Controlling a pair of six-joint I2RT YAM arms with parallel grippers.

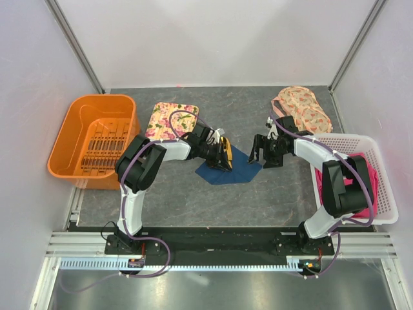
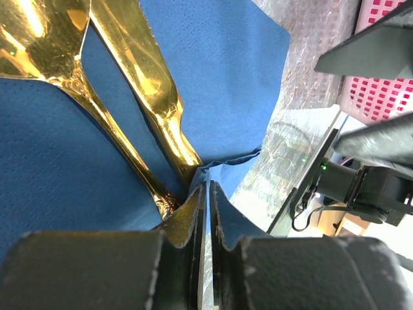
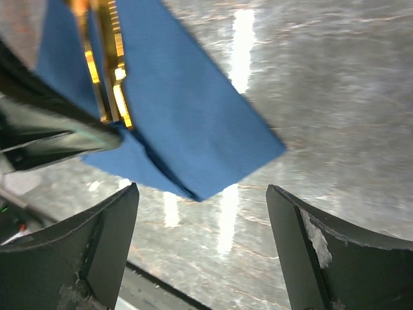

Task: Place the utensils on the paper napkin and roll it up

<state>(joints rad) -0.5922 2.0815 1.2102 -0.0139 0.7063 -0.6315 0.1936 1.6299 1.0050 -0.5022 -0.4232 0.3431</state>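
**Jaw-to-napkin relation before the roll.** Left gripper [image 2: 208,194]: the jaws are drawn almost together, and a raised fold of the paper napkin's [image 2: 213,58] near edge is pinched between them. Whether a handle tip is also caught cannot be told. The utensils [image 2: 151,84] are seen lying on the napkin directly ahead of these jaws. Their long axes run away from the jaws, handle ends nearest and broader ends farthest. Two slim, mirror-bright gold pieces are resolved, side by side and converging at the handles.

Right gripper [image 3: 201,188]: the jaws are spread wide and nothing is held. A free corner of the napkin lies just ahead of them, pointing into the gap but not touched. The utensils lie farther ahead, offset toward the left jaw.

The napkin is shown as a thin, dark blue, finely dimpled sheet resting on the grey surface [image 3: 335,84] between the two arms. The left arm is judged the nearer, being already in contact. The rolling is judged to turn on the sheet being turned across the utensils' long axes.
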